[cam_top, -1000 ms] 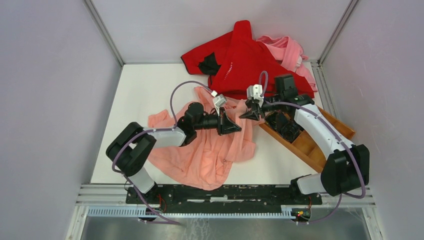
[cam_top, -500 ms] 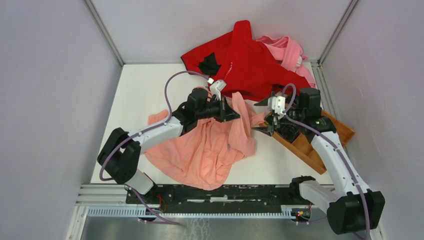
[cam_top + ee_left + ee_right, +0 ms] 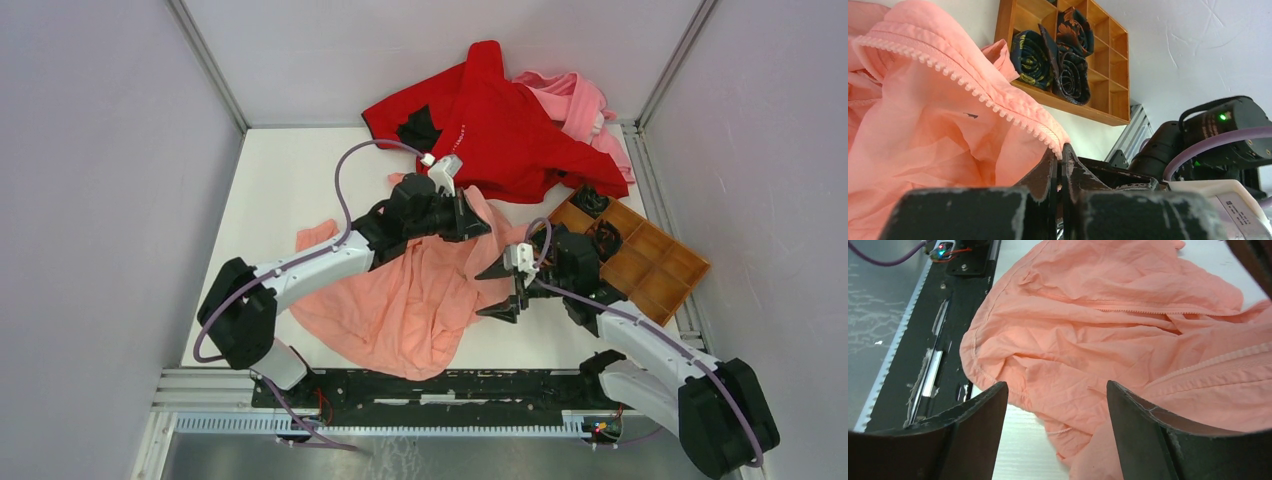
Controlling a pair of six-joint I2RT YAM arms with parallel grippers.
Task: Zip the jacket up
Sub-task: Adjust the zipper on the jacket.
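Observation:
The salmon-pink jacket [image 3: 420, 295] lies crumpled across the middle of the white table, open, its zipper teeth [image 3: 973, 92] running along a lifted edge. My left gripper [image 3: 478, 222] is shut on that zipper edge [image 3: 1060, 146], pinching the fabric at its end and holding it raised above the table. My right gripper [image 3: 497, 290] hangs open over the jacket's right border, near its hem [image 3: 998, 380], with nothing between its fingers [image 3: 983, 415]. In the right wrist view the jacket [image 3: 1108, 340] fills most of the picture.
A bright red garment [image 3: 500, 125] and a paler pink one [image 3: 575, 100] lie at the back of the table. A wooden compartment tray [image 3: 650, 262] with rolled dark ties [image 3: 1063, 65] stands at the right. The arms' black base rail [image 3: 440, 385] runs along the near edge.
My right gripper has opened, let go of the jacket's edge and swung from beside the tray toward the near right of the jacket. My left gripper moved slightly back, still pinching the zipper edge.

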